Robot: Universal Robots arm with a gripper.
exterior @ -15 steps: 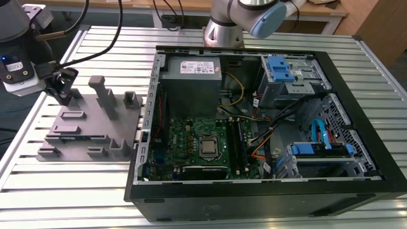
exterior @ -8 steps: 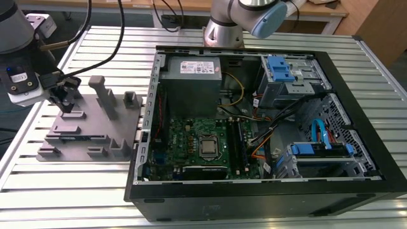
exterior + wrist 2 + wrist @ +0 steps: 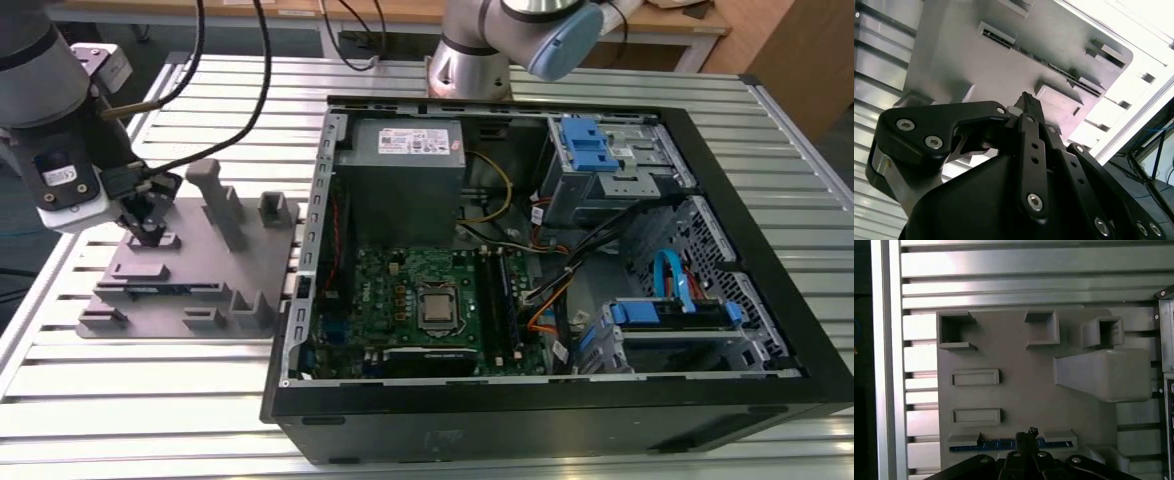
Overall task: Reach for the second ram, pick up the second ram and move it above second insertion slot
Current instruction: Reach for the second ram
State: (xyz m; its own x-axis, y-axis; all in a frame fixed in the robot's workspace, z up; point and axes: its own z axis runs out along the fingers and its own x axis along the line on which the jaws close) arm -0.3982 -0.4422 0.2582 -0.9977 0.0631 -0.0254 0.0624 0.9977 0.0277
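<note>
At the exterior view's left, the black end effector point(image 3: 147, 237), fingers narrowed together, hangs over a grey plastic fixture point(image 3: 200, 265) whose lower-left slot holds the second ram point(image 3: 167, 290), a thin dark-green stick; rightward, an open black computer case point(image 3: 534, 425)

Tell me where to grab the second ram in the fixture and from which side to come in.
Grip the second ram at mid-length, across its thin flat faces, coming from straight above. It stands on edge in the grey fixture, its ends tucked beside raised blocks, so probably just the upper edge between them is free.
</note>
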